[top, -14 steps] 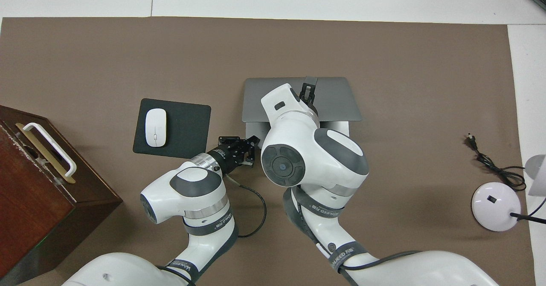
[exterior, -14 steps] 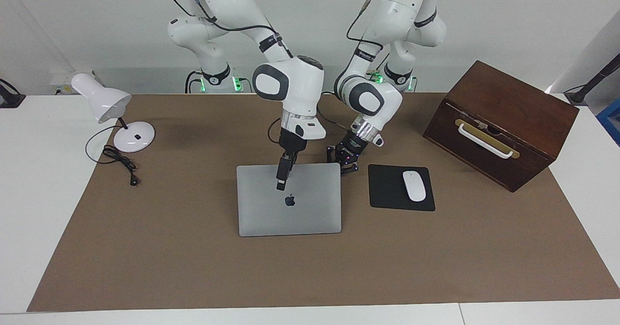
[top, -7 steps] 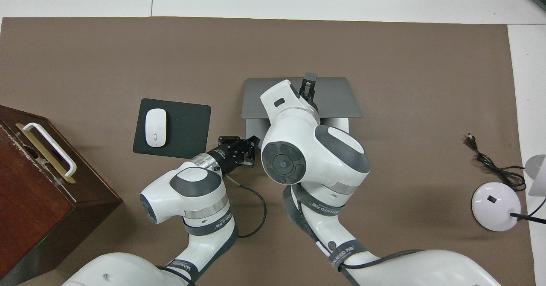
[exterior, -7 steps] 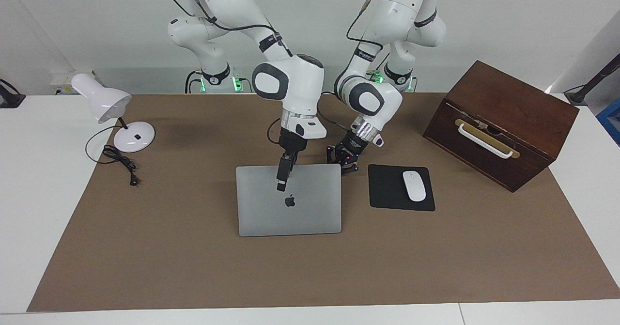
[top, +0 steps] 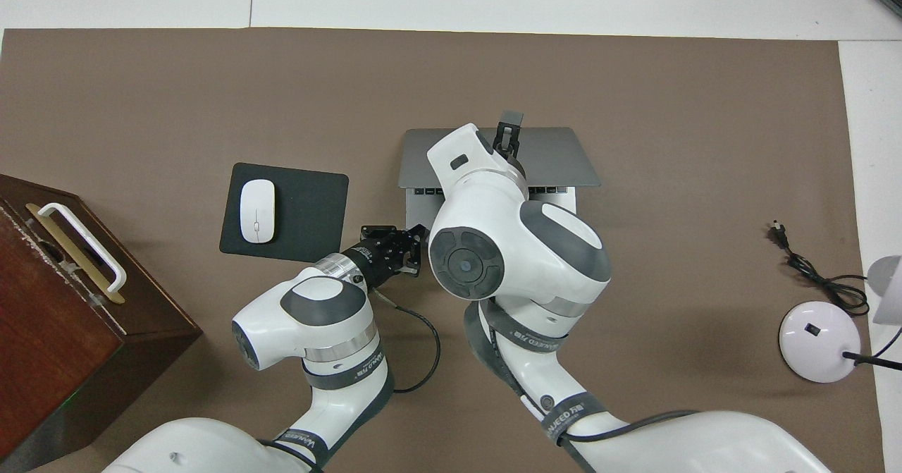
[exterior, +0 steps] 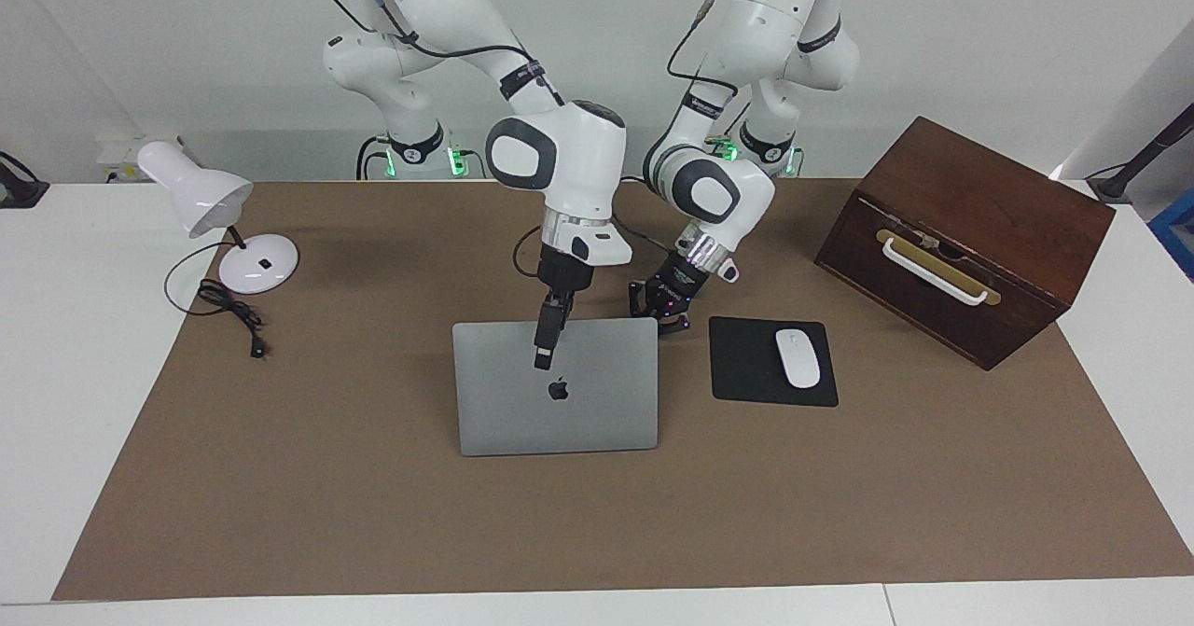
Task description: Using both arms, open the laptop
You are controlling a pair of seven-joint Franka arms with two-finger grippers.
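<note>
Laptop (exterior: 556, 386) is sitting mid-mat (exterior: 373, 514), beside the mouse pad (exterior: 770, 362), its lid tilting partly up with a strip of keys showing underneath in the overhead view. Right gripper (exterior: 542, 361) is hanging over the lid's raised edge; it is open, but I cannot tell any contact. Left gripper (exterior: 664, 320) is resting, fingers pressed together, at the laptop's corner nearest the robots, on the pad's side.

Opposed high cameras, facing and overhead, share the table (exterior: 1101, 346)
</note>
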